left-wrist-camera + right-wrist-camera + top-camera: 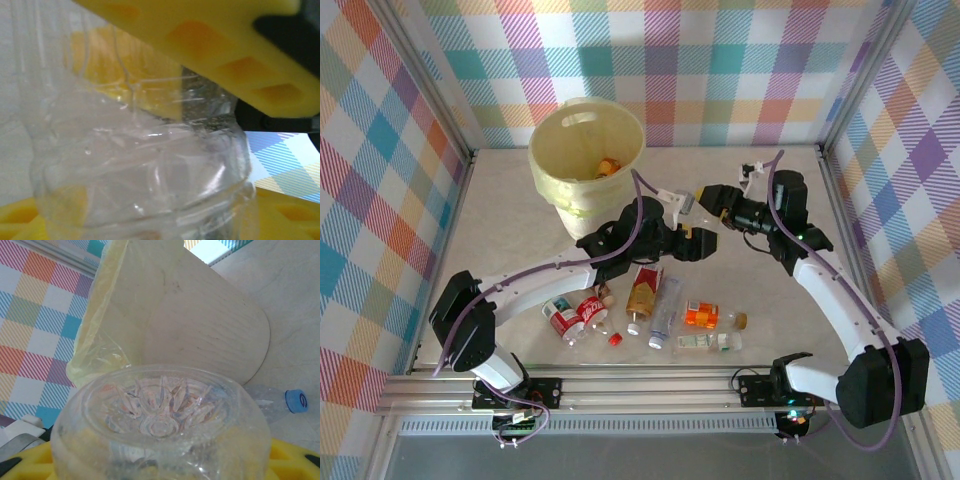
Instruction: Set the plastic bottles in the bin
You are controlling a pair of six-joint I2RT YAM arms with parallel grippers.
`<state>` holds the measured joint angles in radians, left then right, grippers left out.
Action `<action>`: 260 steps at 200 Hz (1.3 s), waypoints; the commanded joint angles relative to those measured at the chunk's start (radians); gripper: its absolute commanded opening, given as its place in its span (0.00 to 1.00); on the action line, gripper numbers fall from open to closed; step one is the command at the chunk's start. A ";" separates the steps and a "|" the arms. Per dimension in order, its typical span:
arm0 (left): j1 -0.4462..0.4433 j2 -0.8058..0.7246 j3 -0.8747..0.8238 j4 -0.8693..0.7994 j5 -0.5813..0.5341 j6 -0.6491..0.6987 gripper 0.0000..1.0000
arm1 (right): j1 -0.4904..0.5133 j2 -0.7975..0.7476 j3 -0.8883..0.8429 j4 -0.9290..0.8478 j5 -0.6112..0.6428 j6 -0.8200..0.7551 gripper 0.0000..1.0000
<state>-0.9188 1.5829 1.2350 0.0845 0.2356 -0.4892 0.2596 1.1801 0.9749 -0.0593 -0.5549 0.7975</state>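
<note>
Bin: a large round translucent pale-yellow plastic bucket (552, 180) is standing mouth up ahead of the right pincer (705, 200), so bottles can be dropped in. An orange-labelled bottle (608, 166) appears to be lying inside.
Loose bottles: red-, brown- and orange-labelled clear plastic bottles (642, 293) are lying on the table (770, 300) on the near side of both pincers, not yet binned.
Right pincer's bottle: a clear ribbed plastic bottle (160, 425) is being clasped, its star-moulded base facing the wrist camera, probably for carrying to the bin.
Left pincer's bottle: a crumpled clear bottle (140, 165) is sitting between the yellow fingers (240, 45) of the left pincer (703, 242). Whether it is being squeezed yet cannot be told.
</note>
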 commanded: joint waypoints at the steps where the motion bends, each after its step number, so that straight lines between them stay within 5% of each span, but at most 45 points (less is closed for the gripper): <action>1: -0.011 -0.021 0.020 0.039 0.014 0.001 0.70 | 0.007 -0.023 -0.006 0.044 -0.009 0.006 0.52; 47: -0.011 -0.038 0.029 -0.012 -0.002 0.034 0.61 | 0.010 -0.022 -0.008 0.040 -0.008 0.000 0.54; 149: 0.024 -0.115 0.044 -0.188 -0.030 0.089 0.58 | 0.010 -0.158 0.025 -0.148 -0.040 -0.137 1.00; 260: 0.204 -0.262 0.231 -0.665 -0.118 0.290 0.58 | 0.010 -0.384 0.005 -0.286 -0.179 -0.378 1.00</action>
<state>-0.7578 1.3685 1.3754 -0.4232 0.1638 -0.2871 0.2634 0.8089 0.9749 -0.3164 -0.6891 0.4877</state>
